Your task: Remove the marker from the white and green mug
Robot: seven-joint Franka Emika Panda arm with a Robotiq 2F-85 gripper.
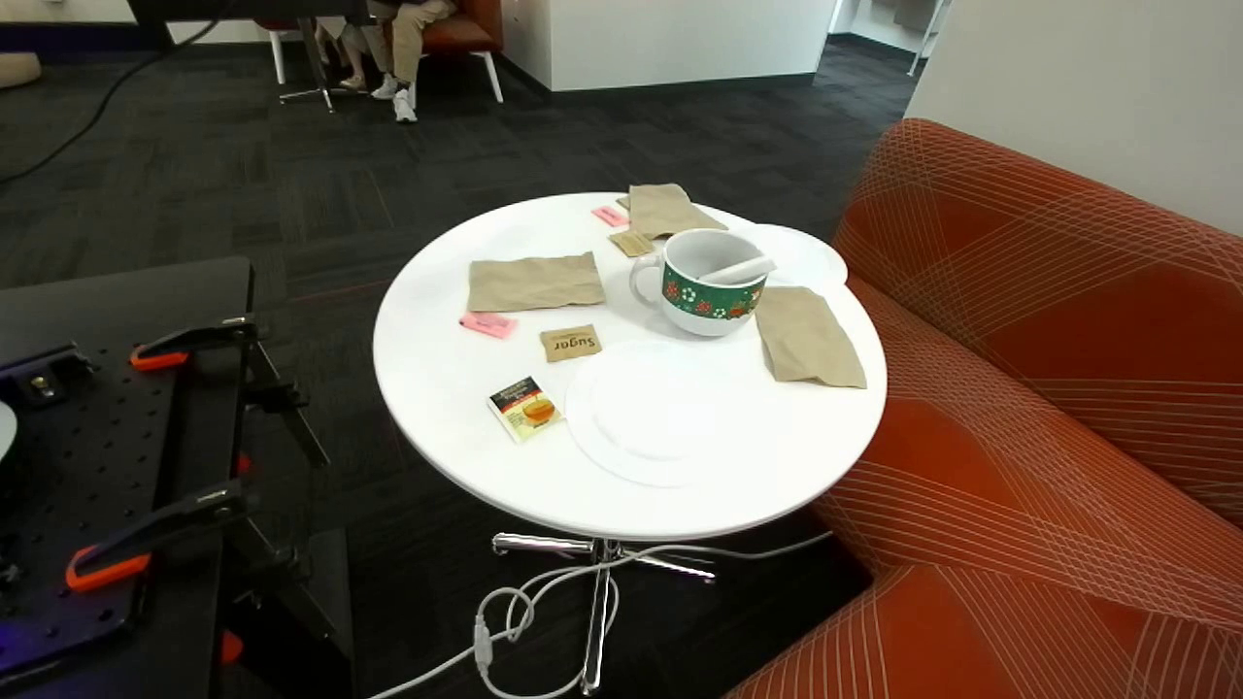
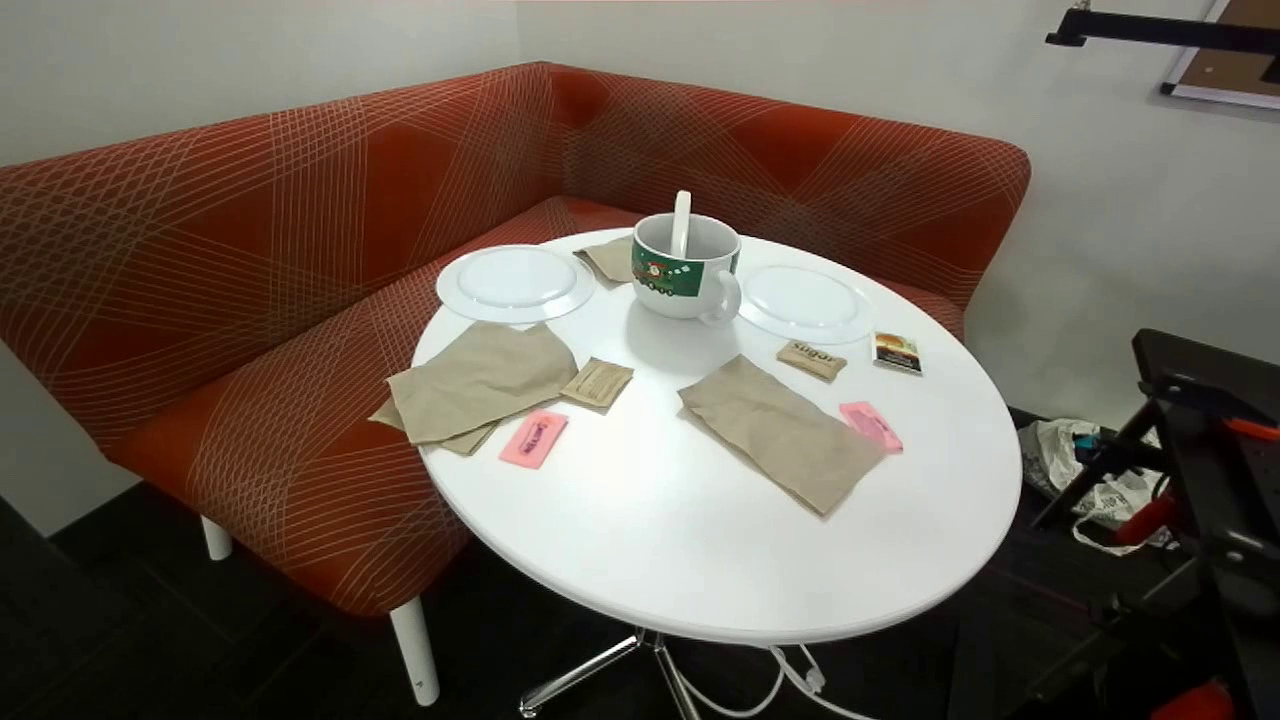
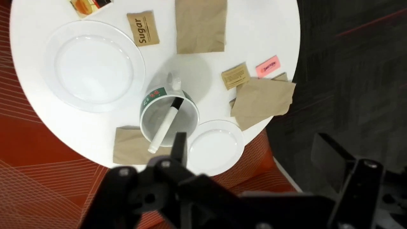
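Observation:
The white and green mug stands upright on the round white table in both exterior views (image 1: 711,316) (image 2: 668,285) and in the wrist view (image 3: 155,94). The marker is a slim white stick with a black end. It leans inside the mug, its white end sticking out over the rim, in both exterior views (image 1: 743,271) (image 2: 681,225) and in the wrist view (image 3: 164,128). The black end lies inside, near the handle side. My gripper (image 3: 251,140) shows only in the wrist view. It is open and empty, fingers wide apart, with one finger appearing near the mug's rim.
A large plate (image 3: 93,66) and a smaller plate (image 3: 216,148) lie beside the mug. Brown napkins (image 1: 536,282), a sugar packet (image 1: 571,343), pink packets (image 2: 534,438) and a tea packet (image 1: 525,409) lie around the table (image 2: 700,560). A red sofa (image 2: 300,330) borders the table.

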